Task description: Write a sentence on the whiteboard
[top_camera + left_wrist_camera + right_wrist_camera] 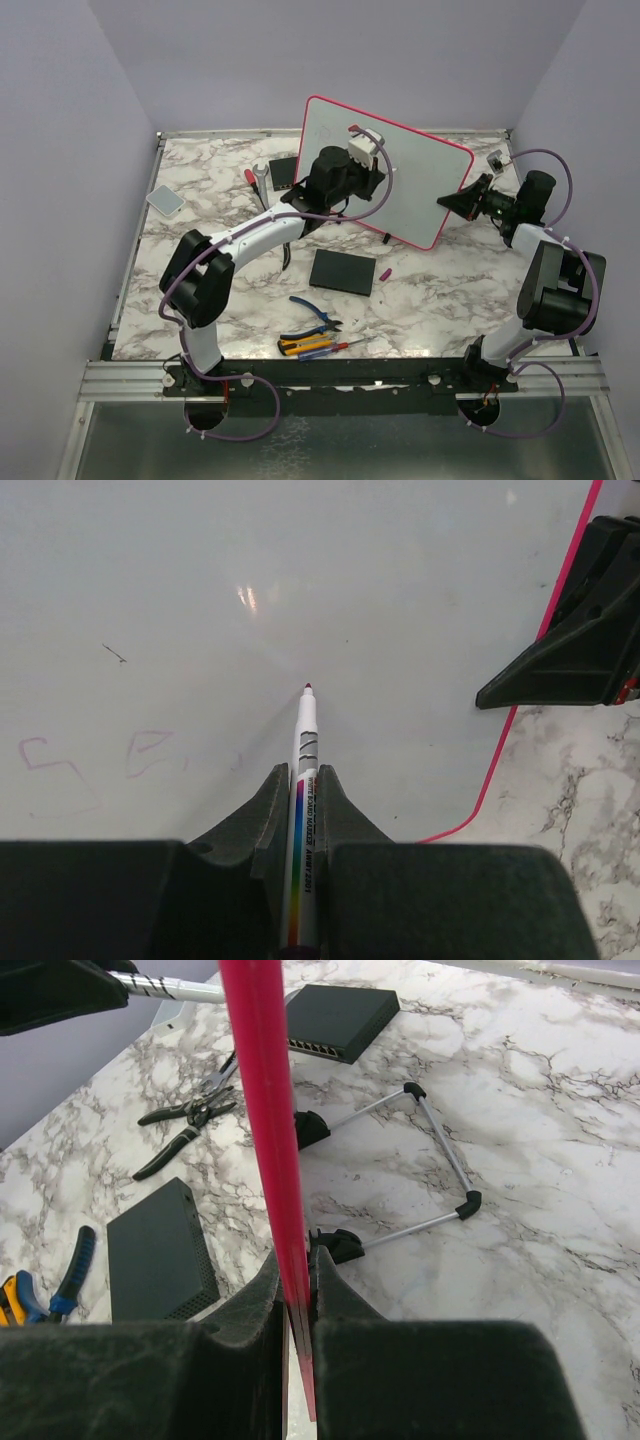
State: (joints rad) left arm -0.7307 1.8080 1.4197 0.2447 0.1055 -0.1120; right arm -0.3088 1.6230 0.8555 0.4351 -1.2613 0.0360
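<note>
On the whiteboard (300, 580), the sentence (55, 767) shows few faint letters, most unwritten; left jaws clamp the marker (305, 750), right jaws its frame (262, 1110).

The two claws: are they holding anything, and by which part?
The left gripper clamps a marker by its barrel, tip pointing at the whiteboard. The right gripper pinches the whiteboard's pink-red frame.

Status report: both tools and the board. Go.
Left tool shut on marker, tip near whiteboard. Right tool clamps the whiteboard's edge. Only a few faint pink letters of the sentence. Nothing between tip and surface.
</note>
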